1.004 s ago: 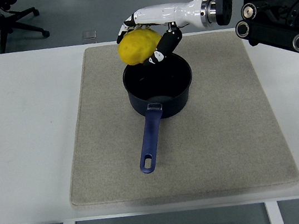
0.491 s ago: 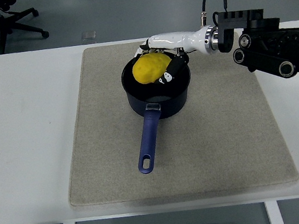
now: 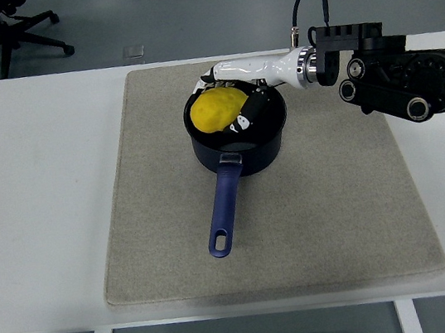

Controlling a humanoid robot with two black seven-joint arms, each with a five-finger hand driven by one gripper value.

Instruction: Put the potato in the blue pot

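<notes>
Gripping yellow lumpy potato (image 3: pixel 216 110) inside dark blue metal pot (image 3: pixel 241 151), right robot hand (image 3: pixel 239 97); snagging rim on withdrawal could tip pot.

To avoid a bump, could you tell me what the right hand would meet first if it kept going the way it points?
Probably the dark blue pot's far-left rim; the right hand points leftward, curled around the yellow potato.
</notes>
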